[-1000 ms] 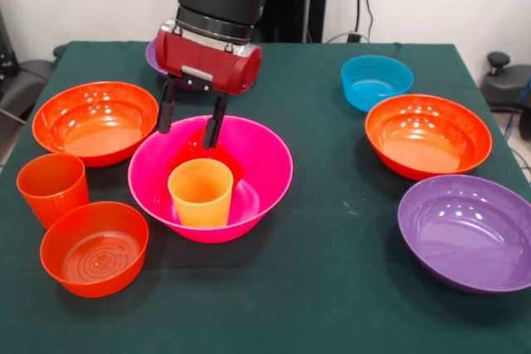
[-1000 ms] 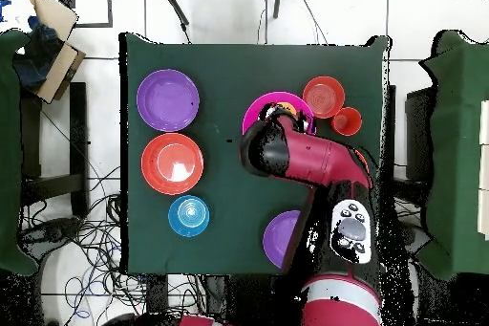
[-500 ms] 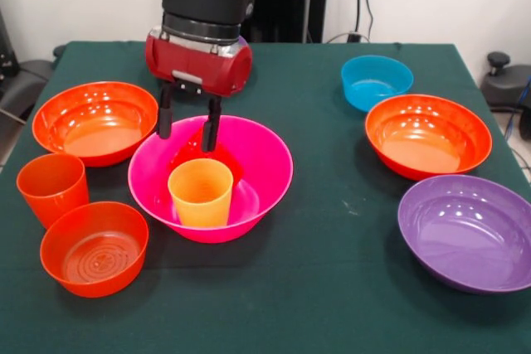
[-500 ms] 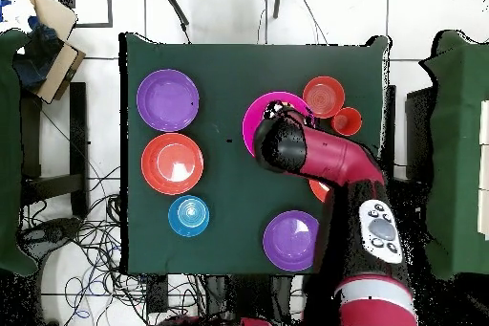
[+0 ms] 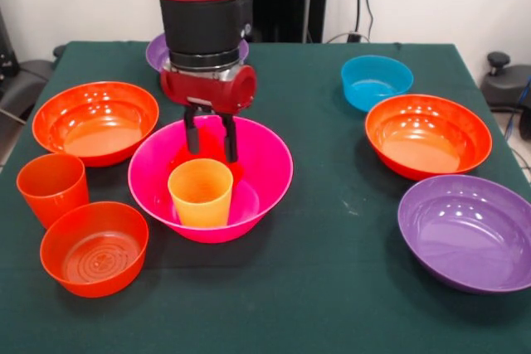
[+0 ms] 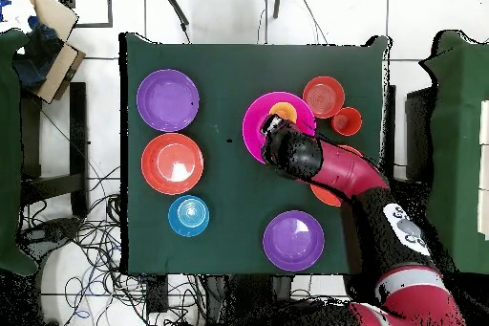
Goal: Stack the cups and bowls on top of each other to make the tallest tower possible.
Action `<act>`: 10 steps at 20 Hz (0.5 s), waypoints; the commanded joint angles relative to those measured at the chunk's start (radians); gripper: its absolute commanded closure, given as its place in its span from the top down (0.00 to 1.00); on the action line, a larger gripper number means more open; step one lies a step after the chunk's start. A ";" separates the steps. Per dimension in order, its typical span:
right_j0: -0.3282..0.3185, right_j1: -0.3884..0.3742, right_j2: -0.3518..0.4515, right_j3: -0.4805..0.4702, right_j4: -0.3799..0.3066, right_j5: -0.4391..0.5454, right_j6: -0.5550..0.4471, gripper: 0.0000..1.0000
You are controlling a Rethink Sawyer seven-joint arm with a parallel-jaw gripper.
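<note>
End effector (image 5: 209, 135) hangs inside the pink bowl (image 5: 270, 163), its two fingers fully open and holding nothing.

Front view: the orange cup (image 5: 200, 192) stands upright in that bowl just below the fingertips, not touching them; a red cup (image 5: 52, 188) and small orange bowl (image 5: 94, 248) sit to its lower left on the desk (image 5: 332, 288). Overhead view: the arm covers the end effector, with the orange cup (image 6: 283, 111) showing in the pink bowl (image 6: 254, 117) right beside it.
</note>
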 commanded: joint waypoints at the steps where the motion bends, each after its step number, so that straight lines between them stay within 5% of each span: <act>1: 0.007 0.039 0.161 0.081 -0.067 0.145 -0.068 1.00; 10: 0.072 0.027 0.082 0.046 -0.111 0.104 -0.035 1.00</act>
